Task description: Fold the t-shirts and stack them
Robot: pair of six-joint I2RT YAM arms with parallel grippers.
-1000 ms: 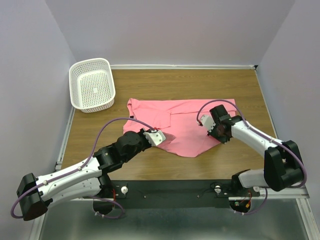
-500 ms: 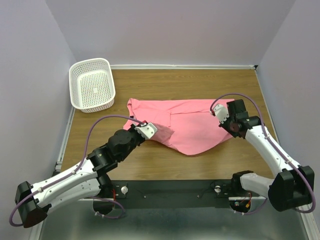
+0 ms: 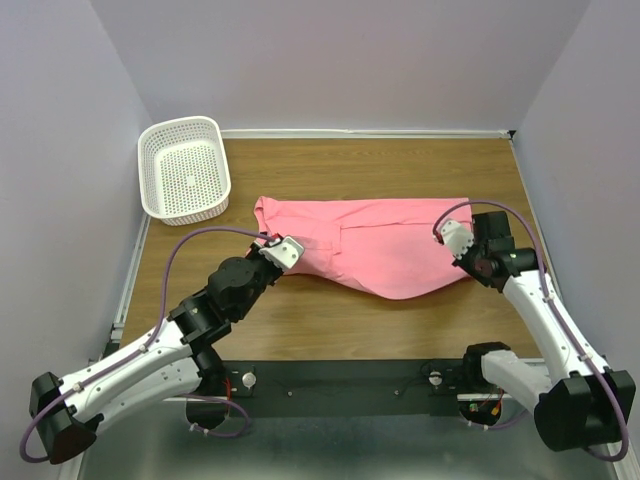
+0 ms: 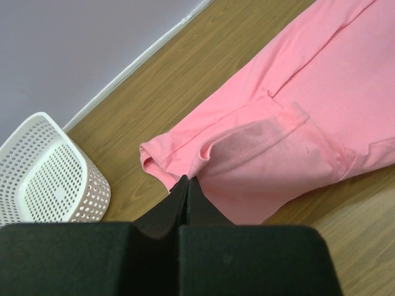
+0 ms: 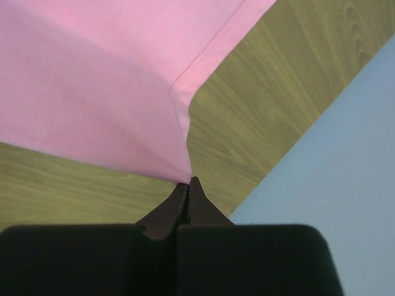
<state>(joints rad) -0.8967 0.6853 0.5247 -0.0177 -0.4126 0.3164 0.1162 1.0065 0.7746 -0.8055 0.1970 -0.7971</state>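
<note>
The salmon-pink t-shirt [image 3: 375, 245] lay across the middle of the wooden table [image 3: 400, 165]. It was stretched left to right between the two arms, and its near edge sagged in a curve toward their bases. The left gripper [image 3: 283, 248] was clenched on the shirt's left end. In its wrist view the closed tips pinched a ridge of pink fabric, probably beside a sleeve hem, though the folds made that hard to tell. The right gripper [image 3: 455, 238] was likewise clamped on the shirt's right corner, where a stitched hem ran away from the closed tips. The white perforated basket [image 3: 185, 170] stood at the table's far left corner, apart from the shirt.
</note>
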